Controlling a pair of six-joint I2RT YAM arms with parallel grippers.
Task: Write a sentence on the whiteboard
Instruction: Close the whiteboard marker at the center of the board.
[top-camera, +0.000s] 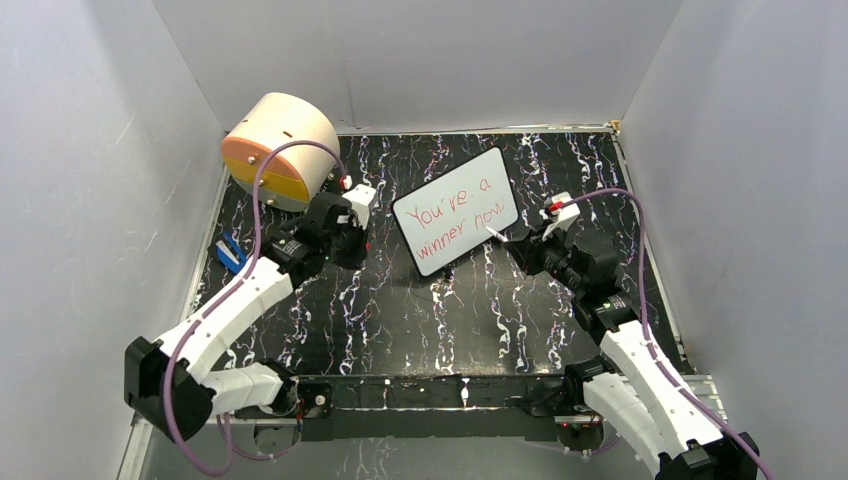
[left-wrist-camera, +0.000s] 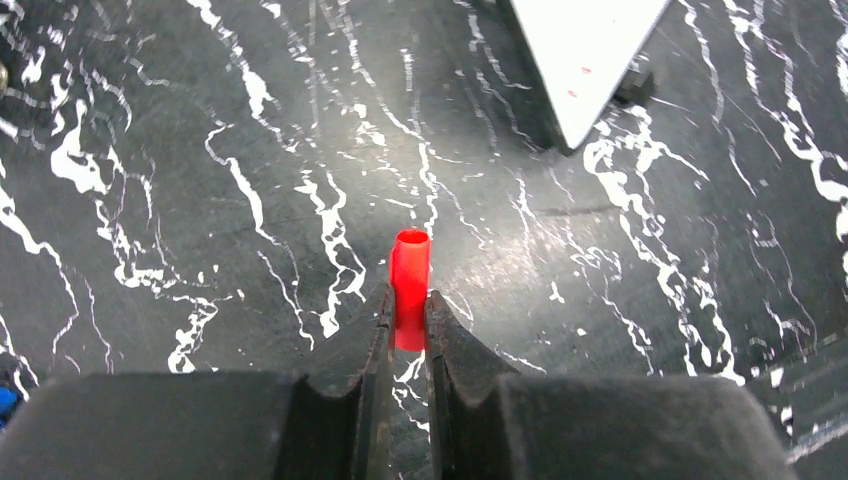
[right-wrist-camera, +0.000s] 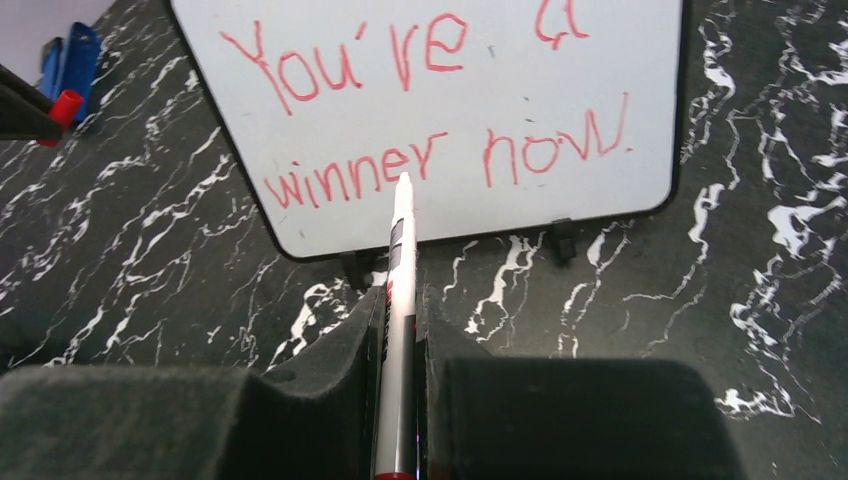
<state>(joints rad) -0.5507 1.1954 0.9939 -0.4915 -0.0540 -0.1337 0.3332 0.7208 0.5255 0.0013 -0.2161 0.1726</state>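
The sentence (right-wrist-camera: 540, 155) reads "You're a" on the upper line and "winner now." on the lower, in thin red handwriting that slants up to the right. In the right wrist view the top of the "a" is cut off by the picture's edge. The whiteboard (right-wrist-camera: 630, 60) is white with rounded corners and a thin dark rim. It stands tilted on small dark feet (right-wrist-camera: 563, 240) a little far of the table's middle, between the two grippers and turned at an angle. The left wrist view catches only one corner of it.

The right gripper (right-wrist-camera: 398, 300) pinches a white marker (right-wrist-camera: 400, 250) between its fingers, and the marker's tip points at the board under "winner". I cannot tell whether the tip touches the surface. Dark print on the marker's barrel is too blurred to read.

The left gripper (left-wrist-camera: 408, 305), left of the board and apart from it, pinches a red cap (left-wrist-camera: 410, 265) whose open end faces away from the fingers.

A blue thing (top-camera: 230, 252) lies near the left edge of the table (top-camera: 420, 320), partly hidden by the left arm and too small to identify. A beige drum (top-camera: 280, 150) with an orange face sits in the far left corner.
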